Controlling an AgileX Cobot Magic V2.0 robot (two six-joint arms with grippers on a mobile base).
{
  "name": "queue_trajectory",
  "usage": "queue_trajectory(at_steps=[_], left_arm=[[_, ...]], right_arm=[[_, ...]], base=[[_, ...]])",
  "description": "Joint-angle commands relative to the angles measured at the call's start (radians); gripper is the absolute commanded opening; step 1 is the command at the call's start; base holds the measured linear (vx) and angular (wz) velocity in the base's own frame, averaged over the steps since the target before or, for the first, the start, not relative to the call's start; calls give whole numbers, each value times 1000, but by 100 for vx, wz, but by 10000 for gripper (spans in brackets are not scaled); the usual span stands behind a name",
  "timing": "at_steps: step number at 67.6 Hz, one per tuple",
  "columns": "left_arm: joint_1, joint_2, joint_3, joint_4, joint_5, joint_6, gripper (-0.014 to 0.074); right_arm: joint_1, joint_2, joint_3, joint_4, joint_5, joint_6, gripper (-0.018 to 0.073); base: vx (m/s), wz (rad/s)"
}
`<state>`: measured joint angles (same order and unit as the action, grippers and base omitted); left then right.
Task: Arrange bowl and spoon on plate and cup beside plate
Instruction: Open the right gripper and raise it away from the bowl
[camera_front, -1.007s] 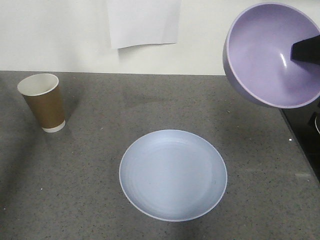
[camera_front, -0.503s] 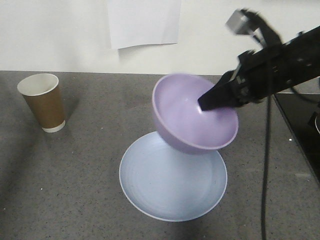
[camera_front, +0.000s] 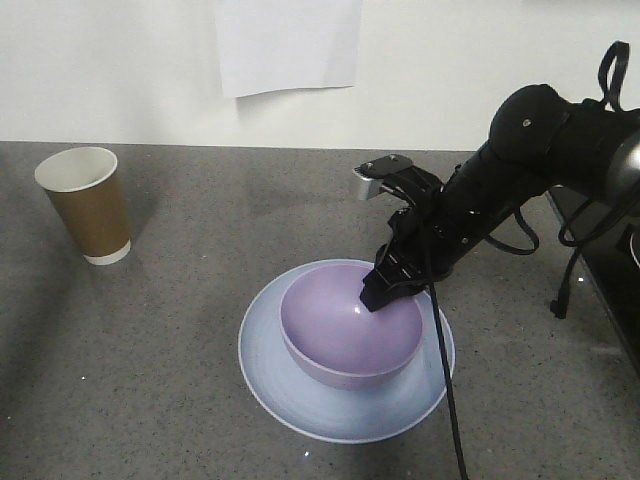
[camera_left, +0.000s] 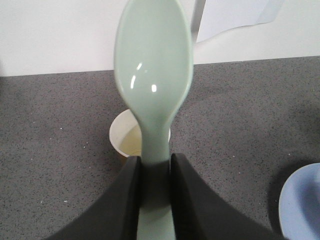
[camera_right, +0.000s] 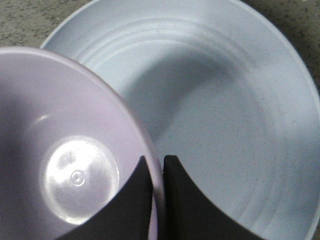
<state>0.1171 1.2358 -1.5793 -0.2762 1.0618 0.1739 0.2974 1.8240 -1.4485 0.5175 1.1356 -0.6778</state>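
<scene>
Leftmost, we see the cup (camera_front: 85, 205) standing upright on the grey countertop (camera_front: 150, 340), well apart from the plate (camera_front: 290, 395). In the left wrist view, our left gripper (camera_left: 155, 160) is clamped on the handle of the spoon (camera_left: 153, 65), whose scoop end points away from the gripper, with the cup on the counter behind it. Toward the middle, the plate lies flat and the bowl (camera_front: 345, 330) is just above it, still being lowered. Further right, our right gripper (camera_front: 378, 290) pinches the bowl's far-right rim, one finger inside and one outside, its black arm reaching in from the right.
</scene>
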Motion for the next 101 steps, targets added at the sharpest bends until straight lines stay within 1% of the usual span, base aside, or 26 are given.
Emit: queue_trajectory(at_steps=[1, 11, 19, 28, 48, 56, 62, 68, 75, 80, 83, 88, 92, 93, 94, 100, 101], left_arm=[[-3, -18, -26, -23, -58, -3, -8], [-3, -18, -26, -23, -58, -3, -8], [-3, -18, -26, -23, -58, -3, -8], [-3, -18, -26, -23, -58, -3, -8], [-3, -18, -26, -23, -58, -3, -8], [-3, -18, -26, -23, -58, -3, -8], [-3, -18, -26, -24, -58, -3, -8], [-3, -18, -26, -24, -57, -3, -8], [-3, -18, -26, -25, -52, -3, -8], [-4, -18, -26, -34, -40, -3, -8], [-4, -18, -26, -52, -30, 1, -8], [-4, -16, -26, -100, -4, 41, -8], [-4, -15, -26, -166, 19, 93, -8], [-4, -15, -25, -184, 23, 105, -8], [-4, -15, -25, -202, 25, 111, -8], [-4, -15, -25, -321, 59, 181, -8], [-4, -15, -25, -351, 64, 190, -8]], right_arm=[[2, -30, -31, 30, -31, -6, 2], [15, -17, -31, 3, -42, -6, 19], [23, -17, -31, -11, -59, -11, 62], [25, -17, -31, -7, -88, -10, 144], [24, -24, -35, -10, -164, -10, 373], [22, -46, -62, -31, -176, -1, 426], [21, -77, -115, -60, -170, 40, 433], [20, -116, -184, -98, -165, 78, 428], [9, -187, -259, -122, -147, 156, 396], [-2, -248, -291, -123, -139, 198, 333], [-12, -293, -292, -120, -139, 214, 263], [-17, -371, -290, -123, -126, 210, 137], [-17, -443, -289, -139, -113, 210, 31], [-17, -459, -289, -141, -109, 210, -8], [-17, -476, -286, -141, -102, 209, -17], [-17, -582, -255, -138, -94, 210, -11], [-17, -601, -245, -137, -97, 210, -10]], base=[[0, 0], [0, 0], [0, 0], [0, 0], [0, 0], [0, 0], [0, 0], [0, 0], [0, 0], [0, 0], [0, 0], [0, 0], [0, 0], [0, 0], [0, 0], [0, 0], [0, 0]])
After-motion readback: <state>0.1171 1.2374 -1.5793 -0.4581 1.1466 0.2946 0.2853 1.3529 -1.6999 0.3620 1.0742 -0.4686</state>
